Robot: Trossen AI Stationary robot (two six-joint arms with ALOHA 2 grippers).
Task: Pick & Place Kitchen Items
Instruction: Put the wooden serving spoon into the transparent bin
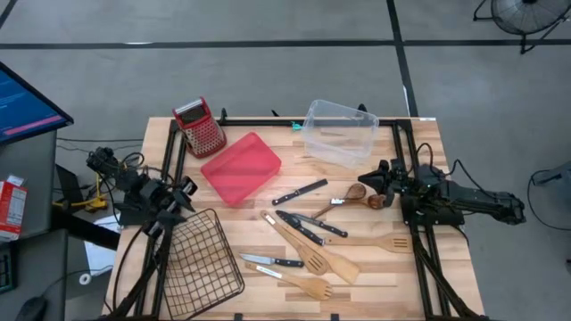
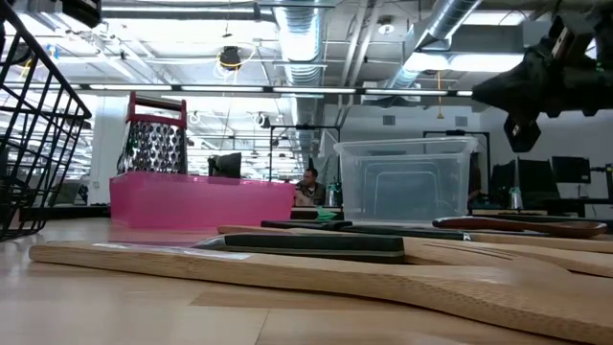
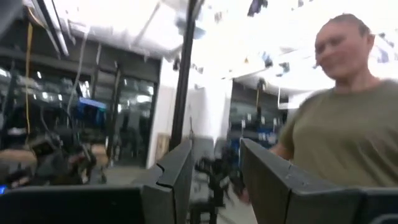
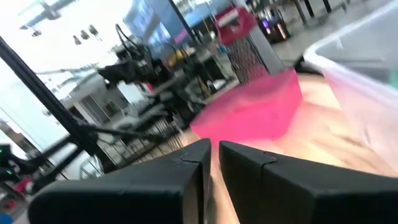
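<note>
Task barely begun, by appearance. Knives (image 1: 299, 193) and wooden utensils (image 1: 314, 259) all loose on table (image 1: 384, 276), centre toward right edge. Clear bin (image 1: 339, 130), red tray (image 1: 241, 167) and wire basket (image 1: 203, 259) hold nothing.

Left gripper (image 3: 214, 180) raised off left edge, fingers parted, nothing between.

Right gripper (image 4: 214, 163) near right edge, fingers nearly together, nothing seen held.

Bare table (image 1: 393, 276) beside clustered utensils (image 1: 308, 241).
</note>
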